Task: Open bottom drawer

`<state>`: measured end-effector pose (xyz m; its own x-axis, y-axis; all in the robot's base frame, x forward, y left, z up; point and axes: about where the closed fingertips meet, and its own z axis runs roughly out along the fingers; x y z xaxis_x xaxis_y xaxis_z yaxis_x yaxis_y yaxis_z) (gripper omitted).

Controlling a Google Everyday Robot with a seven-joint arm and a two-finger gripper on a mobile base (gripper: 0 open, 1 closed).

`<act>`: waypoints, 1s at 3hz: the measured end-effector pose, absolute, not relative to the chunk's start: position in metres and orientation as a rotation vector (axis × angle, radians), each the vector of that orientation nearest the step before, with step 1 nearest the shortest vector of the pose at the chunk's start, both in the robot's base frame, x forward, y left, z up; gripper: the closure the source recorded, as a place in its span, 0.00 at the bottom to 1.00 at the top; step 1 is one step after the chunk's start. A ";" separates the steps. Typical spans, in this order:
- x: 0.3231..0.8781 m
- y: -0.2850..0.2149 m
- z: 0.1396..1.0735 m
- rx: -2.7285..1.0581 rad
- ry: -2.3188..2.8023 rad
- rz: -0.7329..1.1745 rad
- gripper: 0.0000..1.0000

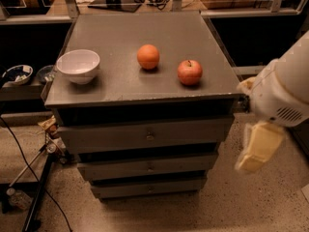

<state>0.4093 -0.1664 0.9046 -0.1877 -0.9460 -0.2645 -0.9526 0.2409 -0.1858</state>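
Bottom drawer (148,188) sits closed; the claw (249,161) hangs downward beside the cabinet (145,88).

Grey cabinet top (193,37), seen from above and filling the upper middle of the frame. Three things rest directly on it, each apart from the others: a white bowl (78,65), upright, near the left edge; an orange (148,56) at the centre; a red apple (189,72) just right of the orange and nearer the front edge. The cabinet stands on a speckled floor (217,211). The gripper (252,159) hangs at the right of the frame, beside the cabinet and above its top.
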 end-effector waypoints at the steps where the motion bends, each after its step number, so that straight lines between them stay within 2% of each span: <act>1: 0.402 -0.148 0.862 -1.770 2.210 0.033 0.00; 2: 0.400 -0.147 0.859 -1.769 2.211 0.033 0.00; 3: 0.402 -0.120 0.801 -1.779 2.215 0.031 0.00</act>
<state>0.4019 -0.1197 0.8015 -0.1884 -0.9513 -0.2441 -0.9578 0.2329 -0.1684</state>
